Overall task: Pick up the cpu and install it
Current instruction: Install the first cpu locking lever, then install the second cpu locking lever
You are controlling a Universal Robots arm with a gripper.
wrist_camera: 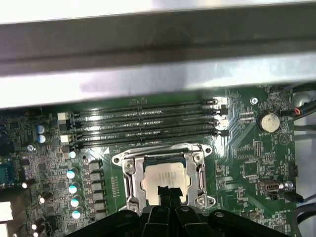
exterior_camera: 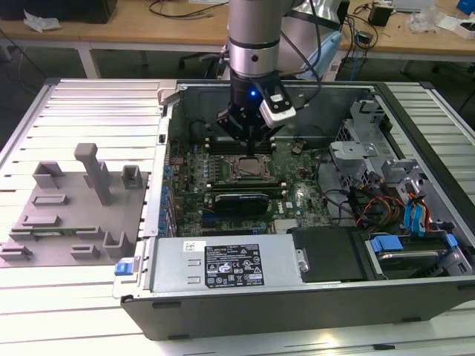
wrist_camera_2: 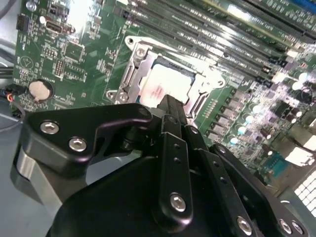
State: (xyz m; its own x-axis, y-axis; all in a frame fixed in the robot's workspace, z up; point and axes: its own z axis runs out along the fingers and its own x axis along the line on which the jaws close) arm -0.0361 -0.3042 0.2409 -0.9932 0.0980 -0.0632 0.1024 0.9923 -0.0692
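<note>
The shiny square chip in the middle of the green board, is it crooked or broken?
Nothing stands out. The cpu lies flat and square inside the socket frame on the motherboard, with no visible damage. The gripper sits right over its edge.

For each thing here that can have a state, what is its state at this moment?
cpu: lying flat inside the socket frame, metal top up.
socket frame: open, the chip's top uncovered.
gripper: right over the cpu, fingertips close together at its edge.
computer case: lying on its side, side panel off, motherboard exposed.
memory slots: one holds a memory stick, the others look empty.
grey fixture blocks: nothing on them.
</note>
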